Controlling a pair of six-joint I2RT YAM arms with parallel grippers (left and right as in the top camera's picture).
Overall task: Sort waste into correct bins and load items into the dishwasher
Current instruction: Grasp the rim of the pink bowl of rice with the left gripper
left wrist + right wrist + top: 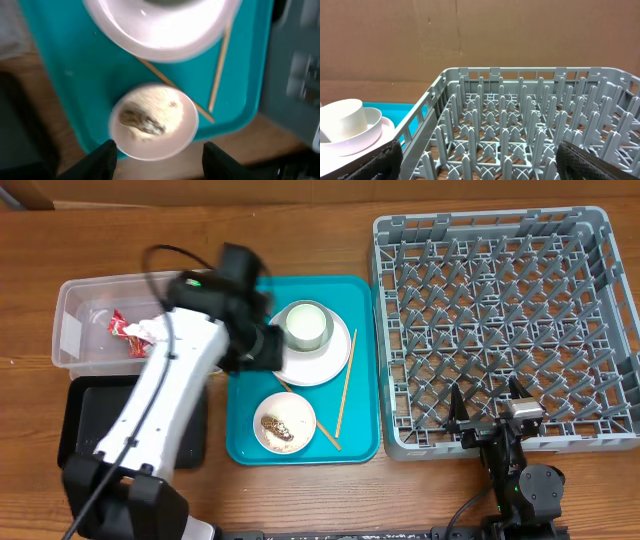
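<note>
Tissue [155, 332] and wrapper [125, 330] lie in the clear tub [80, 300], so food scraps [277, 426] seem next: the left tool [161, 152], released, hangs over the teal tray [245, 440] just beyond the small bowl [285, 421] at its near end and must drop onto the rim; the right tool [488, 402] rests released

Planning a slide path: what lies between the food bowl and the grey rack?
In the overhead view, two wooden chopsticks on the teal tray lie between bowl and rack.

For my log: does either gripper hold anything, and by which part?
Nothing is held. The left gripper is open near the small pink-white round bowl; the right gripper is open at the square grey plastic dish rack.
</note>
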